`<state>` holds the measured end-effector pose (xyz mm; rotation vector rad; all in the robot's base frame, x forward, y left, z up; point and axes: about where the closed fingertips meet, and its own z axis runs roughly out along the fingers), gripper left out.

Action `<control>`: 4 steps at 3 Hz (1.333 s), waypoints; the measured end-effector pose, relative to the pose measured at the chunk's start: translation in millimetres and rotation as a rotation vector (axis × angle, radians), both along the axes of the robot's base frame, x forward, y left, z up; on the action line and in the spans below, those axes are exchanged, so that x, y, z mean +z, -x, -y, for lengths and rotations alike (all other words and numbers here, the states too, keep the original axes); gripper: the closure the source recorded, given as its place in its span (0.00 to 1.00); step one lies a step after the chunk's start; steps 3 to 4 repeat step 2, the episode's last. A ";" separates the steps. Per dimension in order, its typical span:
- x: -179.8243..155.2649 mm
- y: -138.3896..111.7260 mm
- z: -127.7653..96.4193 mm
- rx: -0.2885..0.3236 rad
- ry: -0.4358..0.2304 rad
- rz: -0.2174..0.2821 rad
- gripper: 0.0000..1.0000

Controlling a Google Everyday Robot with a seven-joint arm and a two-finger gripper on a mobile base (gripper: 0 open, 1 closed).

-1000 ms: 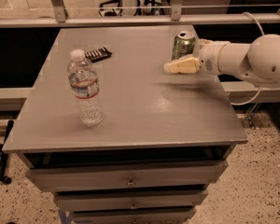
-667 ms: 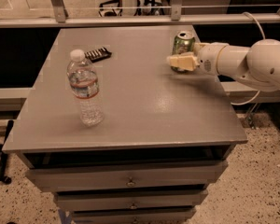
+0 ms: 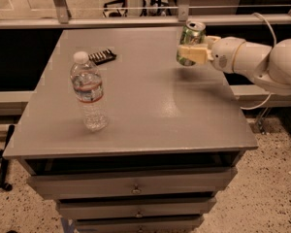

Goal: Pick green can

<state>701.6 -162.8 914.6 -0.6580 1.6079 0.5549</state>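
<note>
Tabletop (image 3: 150,115), grey and flat, is seen across the middle of the camera view, with a stack of drawers (image 3: 136,188) below it at the bottom of the frame and speckled floor (image 3: 271,178) at the lower right.

The green can (image 3: 192,35) is found in the upper right part of the frame, near the far right corner of the table. It is held by the gripper (image 3: 188,52), whose jaws are closed on the lower half of the can. One cream-coloured finger (image 3: 195,54) is laid across the side of the can facing the camera; the other finger is hidden behind the can. The can is tilted slightly, with its silver top leaning toward the right of the frame. Its base is held clear of the table.

The white arm (image 3: 252,59) is seen reaching in from the right edge of the frame, level with the can, and a pale cable (image 3: 267,27) is looped above it.

A clear water bottle (image 3: 89,93) with a white cap is stood upright at the left of centre, well apart from the can. A small dark ridged object (image 3: 102,56) is laid flat just behind the bottle, toward the upper left.
</note>
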 end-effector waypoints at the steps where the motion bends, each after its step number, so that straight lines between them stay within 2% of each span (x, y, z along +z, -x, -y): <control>1: 31.5 7.0 -1.7 0.050 -0.027 0.024 1.00; 4: 37.3 8.5 -2.4 0.061 -0.030 0.029 1.00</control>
